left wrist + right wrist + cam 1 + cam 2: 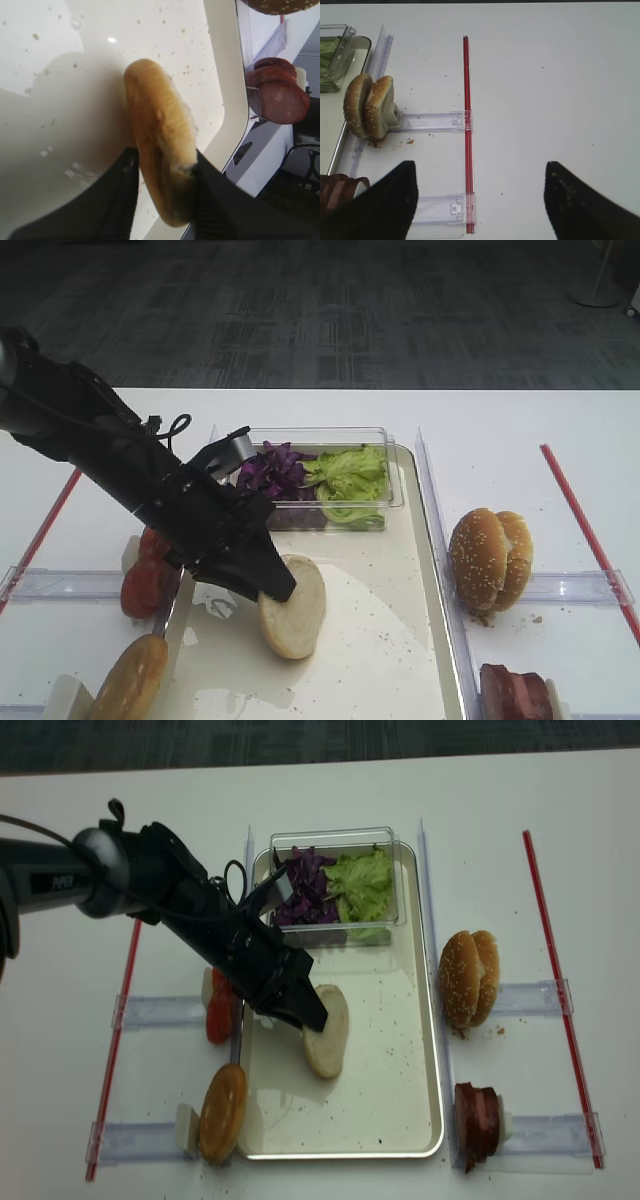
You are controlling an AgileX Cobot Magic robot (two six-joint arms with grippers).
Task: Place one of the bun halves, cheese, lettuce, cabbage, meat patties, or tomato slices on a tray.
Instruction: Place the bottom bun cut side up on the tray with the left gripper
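**A:** Where was the bun half at that moment?

**B:** Low and left of centre in the high view, on the tray. It stood tilted on its edge, pale cut face toward the right of the frame, lower rim apparently touching the tray floor. The left gripper had its jaws on either side of the bun's edge. In the left wrist view both dark fingers pressed against it, crust on one side, cut face on the other.

**A:** So it was held?

**B:** By the look of it, yes, though the grip seemed light; the crumb was only slightly dented.

**A:** And the right gripper?

**B:** Jaws wide apart, nothing between them, above bare bench beside the red strip.

**A:** How would the bun handle?

**B:** My guess: light, soft, easily crushed. The crust looked smooth, so it could slip. Pinching across the thickness near the rim seemed the sensible hold.

**A:** The other ingredients?

**B:** The lettuce and cabbage sat in the clear tub at the tray's upper end. The tomato slices stood left of the tray, the meat patties at lower right.
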